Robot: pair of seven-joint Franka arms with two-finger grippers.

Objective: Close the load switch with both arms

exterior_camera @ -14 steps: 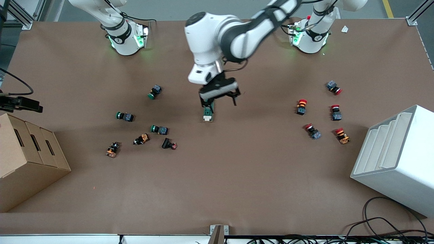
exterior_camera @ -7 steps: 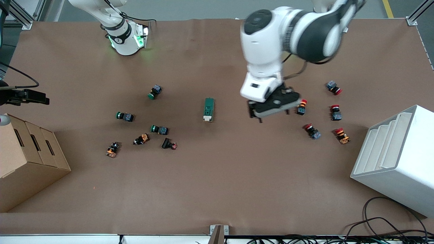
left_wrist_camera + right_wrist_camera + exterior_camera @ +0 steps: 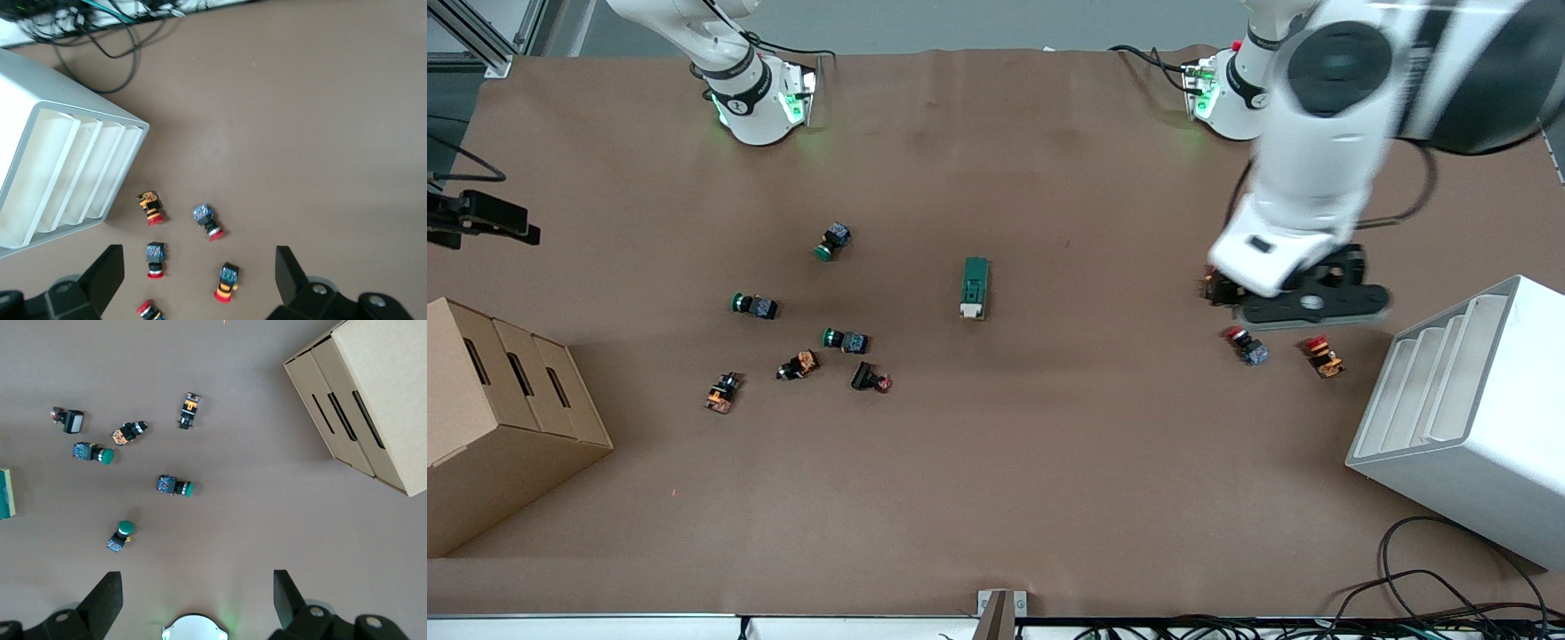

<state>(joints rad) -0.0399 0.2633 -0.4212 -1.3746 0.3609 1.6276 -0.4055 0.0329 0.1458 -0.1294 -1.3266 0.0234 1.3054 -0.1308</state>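
Note:
The load switch (image 3: 975, 287), a dark green block with a white end piece, lies flat in the middle of the table with no gripper on it. Its edge shows in the right wrist view (image 3: 5, 493). My left gripper (image 3: 1307, 304) is up in the air over the red push buttons toward the left arm's end of the table. In the left wrist view it (image 3: 198, 280) is open and empty. My right gripper (image 3: 197, 597) is open and empty, high up at the right arm's end of the table. It is at the left edge of the front view.
Red push buttons (image 3: 1249, 347) (image 3: 208, 220) lie beside a white slotted rack (image 3: 1467, 418) (image 3: 60, 173). Green, orange and black push buttons (image 3: 845, 339) (image 3: 175, 486) lie toward a cardboard box (image 3: 498, 418) (image 3: 367, 400). Cables (image 3: 1449, 596) lie near the front edge.
My left gripper has left the load switch and swung up and away to the red push buttons at the left arm's end. The switch has stayed in place.

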